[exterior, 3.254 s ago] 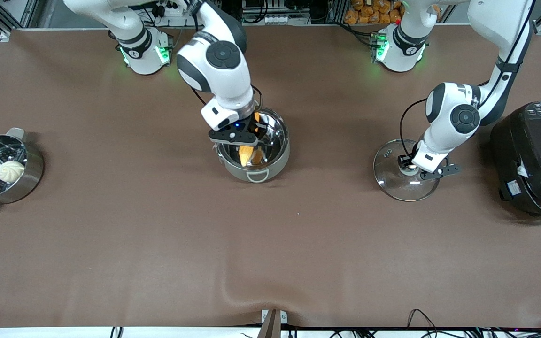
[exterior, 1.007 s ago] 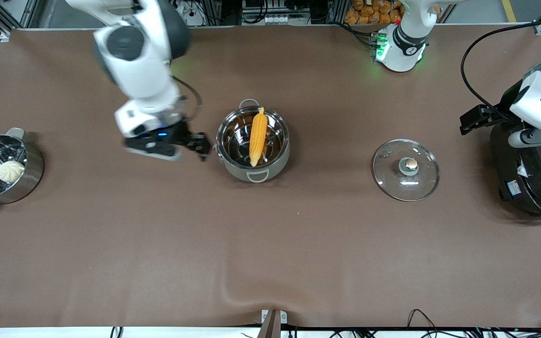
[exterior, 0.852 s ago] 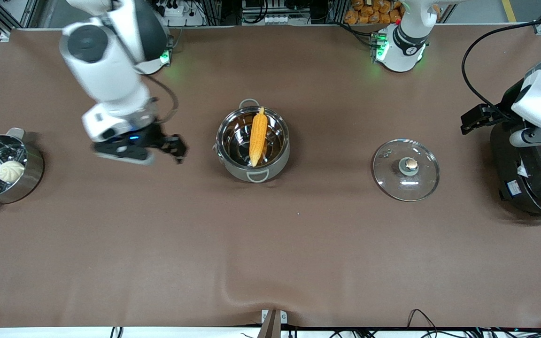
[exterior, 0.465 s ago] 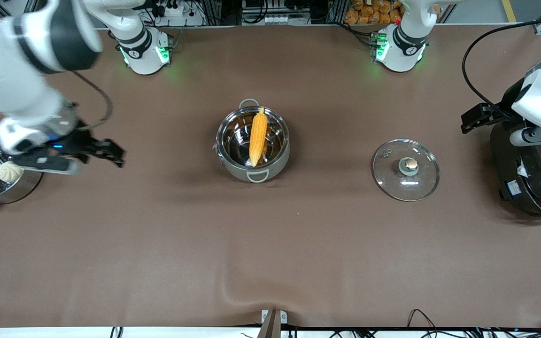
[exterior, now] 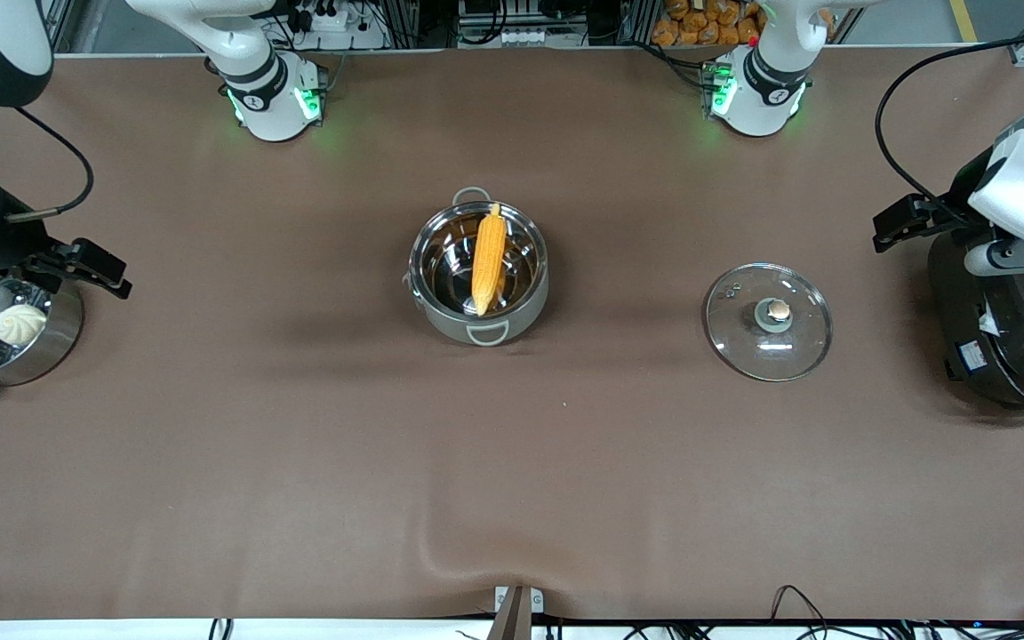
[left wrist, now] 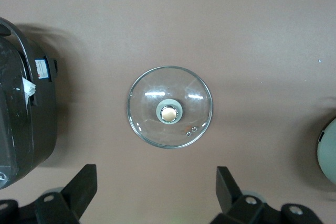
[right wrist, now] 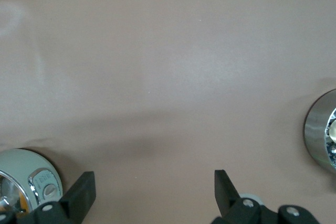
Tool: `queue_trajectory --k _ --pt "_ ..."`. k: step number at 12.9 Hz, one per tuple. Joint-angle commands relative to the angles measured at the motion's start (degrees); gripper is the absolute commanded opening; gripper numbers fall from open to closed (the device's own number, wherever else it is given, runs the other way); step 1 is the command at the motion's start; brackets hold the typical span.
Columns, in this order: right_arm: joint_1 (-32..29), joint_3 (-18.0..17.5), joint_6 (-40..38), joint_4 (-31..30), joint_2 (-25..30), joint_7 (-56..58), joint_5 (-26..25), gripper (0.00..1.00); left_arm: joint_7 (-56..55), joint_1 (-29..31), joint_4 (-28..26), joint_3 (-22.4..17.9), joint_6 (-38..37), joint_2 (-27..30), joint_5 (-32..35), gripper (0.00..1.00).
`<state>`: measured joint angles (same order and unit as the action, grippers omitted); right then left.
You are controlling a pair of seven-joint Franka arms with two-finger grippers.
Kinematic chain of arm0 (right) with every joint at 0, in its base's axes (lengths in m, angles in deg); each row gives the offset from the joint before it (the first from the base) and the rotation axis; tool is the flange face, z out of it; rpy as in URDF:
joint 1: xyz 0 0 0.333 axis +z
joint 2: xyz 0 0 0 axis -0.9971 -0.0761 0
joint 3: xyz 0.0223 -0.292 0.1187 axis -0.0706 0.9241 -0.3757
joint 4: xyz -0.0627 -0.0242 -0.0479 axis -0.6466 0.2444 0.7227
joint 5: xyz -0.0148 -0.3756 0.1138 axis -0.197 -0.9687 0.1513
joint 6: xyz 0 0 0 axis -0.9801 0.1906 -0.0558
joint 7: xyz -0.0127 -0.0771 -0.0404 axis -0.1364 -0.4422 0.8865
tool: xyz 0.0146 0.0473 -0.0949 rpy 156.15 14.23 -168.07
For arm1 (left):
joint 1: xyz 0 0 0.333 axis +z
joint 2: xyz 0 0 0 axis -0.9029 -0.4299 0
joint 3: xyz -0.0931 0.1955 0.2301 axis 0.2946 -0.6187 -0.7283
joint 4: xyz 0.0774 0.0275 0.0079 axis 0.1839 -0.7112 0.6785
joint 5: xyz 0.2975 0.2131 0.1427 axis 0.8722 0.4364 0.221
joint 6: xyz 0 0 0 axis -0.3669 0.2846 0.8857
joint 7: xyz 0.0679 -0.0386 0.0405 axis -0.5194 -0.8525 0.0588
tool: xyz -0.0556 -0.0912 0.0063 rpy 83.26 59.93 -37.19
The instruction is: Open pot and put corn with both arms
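The corn (exterior: 488, 258) lies slanted in the open pot (exterior: 479, 270), its tip propped on the rim because it spans the bowl. The glass lid (exterior: 769, 321) rests flat on the table (exterior: 316, 444), set aside below the left claw (left wrist: 156, 195), which hangs fingers apart. The right claw (right wrist: 155, 196), also spread and empty, hovers by the steamer pot (exterior: 32, 342).

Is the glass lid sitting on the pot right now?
No, the glass lid lies flat on the table beside the open pot, which holds the corn.
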<state>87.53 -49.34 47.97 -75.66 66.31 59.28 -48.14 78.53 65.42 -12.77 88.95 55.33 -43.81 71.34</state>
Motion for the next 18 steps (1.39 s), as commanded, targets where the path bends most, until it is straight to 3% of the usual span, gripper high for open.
queue_trajectory --k 1,9,18 --pt "-0.7 2.1 -1.0 0.1 0.0 5.8 1.4 1.0 2.5 0.7 0.2 0.1 -0.6 0.6 -1.6 1.0" --pt "-2.0 2.0 -8.6 0.0 -0.1 5.6 2.3 1.0 3.2 0.6 0.2 0.2 -0.9 0.8 -1.6 1.0" --pt "-0.8 1.2 -8.7 0.5 0.5 1.0 0.9 1.0 3.0 0.6 2.2 0.5 -1.8 0.6 -1.6 1.0"
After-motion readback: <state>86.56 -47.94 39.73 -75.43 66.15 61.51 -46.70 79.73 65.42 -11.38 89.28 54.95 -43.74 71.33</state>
